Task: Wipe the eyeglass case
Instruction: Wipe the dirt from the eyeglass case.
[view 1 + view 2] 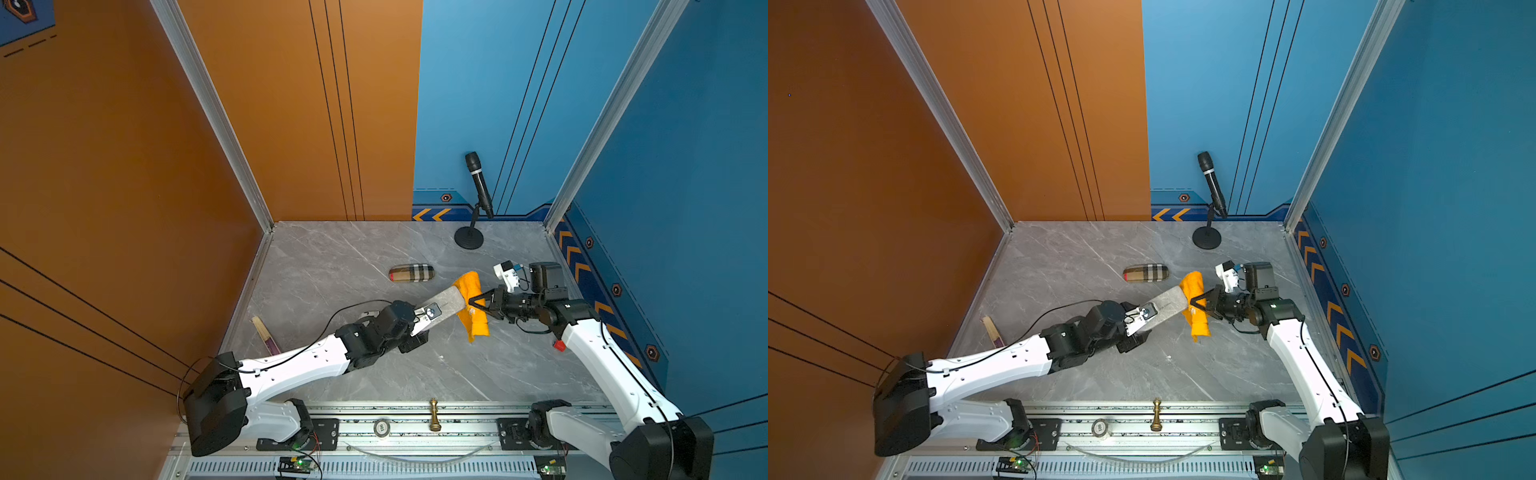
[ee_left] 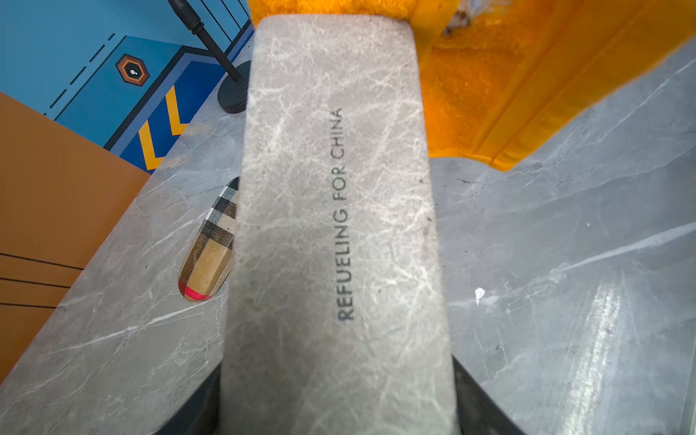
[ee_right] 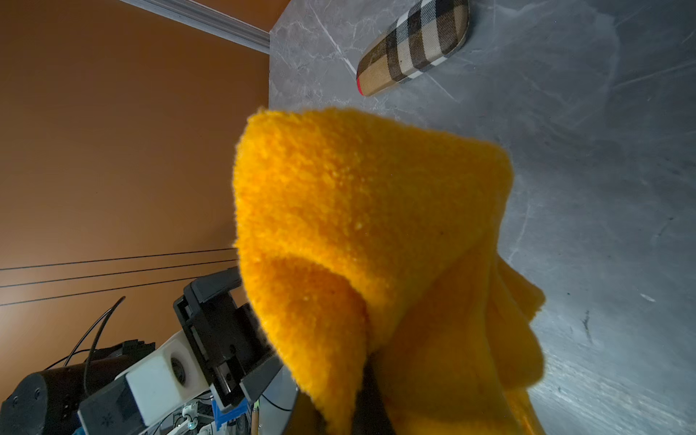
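Two grips, mid-wipe: my left fingers (image 1: pixel 420 326) clamp the eyeglass case (image 1: pixel 446 301), right fingers (image 1: pixel 478 301) pinch cloth (image 1: pixel 478 326) on its tip; next I'd stroke lengthwise.

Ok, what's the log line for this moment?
phase: wiping | left jaws: shut on grey eyeglass case, held above table | right jaws: shut on orange cloth, draped over case's far end | plaid case: on table, apart

Grey marble-veined eyeglass case (image 2: pixel 301 226), bright orange cloth (image 3: pixel 376 226), tan plaid case (image 1: pixel 411 273) crossed black, white and red, grey veined desk (image 1: pixel 332 266), black microphone (image 1: pixel 480 183).
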